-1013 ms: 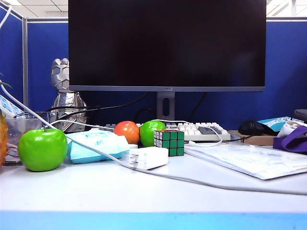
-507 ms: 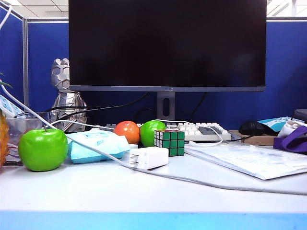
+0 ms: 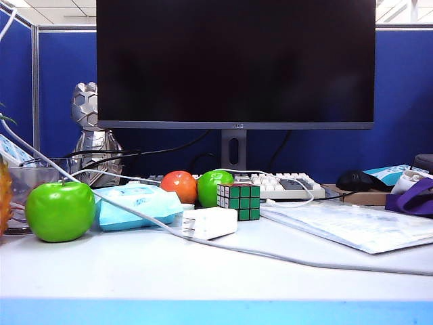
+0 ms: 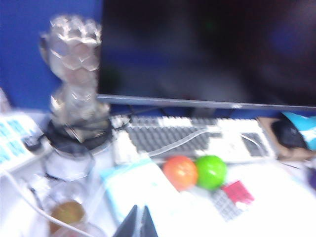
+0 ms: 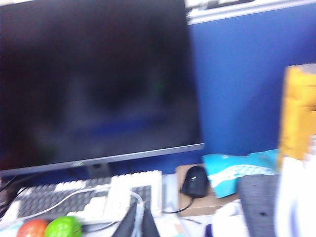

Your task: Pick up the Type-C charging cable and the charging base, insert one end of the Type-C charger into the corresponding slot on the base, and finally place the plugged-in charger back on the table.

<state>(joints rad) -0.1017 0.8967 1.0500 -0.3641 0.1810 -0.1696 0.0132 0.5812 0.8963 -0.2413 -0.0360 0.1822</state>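
Note:
The charging base (image 3: 211,222) lies on the table (image 3: 135,277) in the exterior view, just left of a Rubik's cube (image 3: 239,200). The Type-C charging cable (image 3: 302,185) arcs thinly over the keyboard (image 3: 284,185) behind it. Neither gripper shows in the exterior view. In the blurred left wrist view, my left gripper (image 4: 140,208) is shut and empty, high above the tissue pack (image 4: 133,187), with the Type-C charging cable (image 4: 187,140) across the keyboard ahead; the base is washed out there. My right gripper (image 5: 139,207) is shut and empty, above the keyboard (image 5: 74,200), where the cable (image 5: 139,200) loops.
A thicker grey-white cable (image 3: 284,257) runs across the desk in front of the base. A green apple (image 3: 60,210), pale blue tissue pack (image 3: 135,205), orange (image 3: 178,187), second green apple (image 3: 213,187), monitor (image 3: 235,61), silver figurine (image 3: 95,135), papers (image 3: 352,227) and mouse (image 3: 358,180) stand around.

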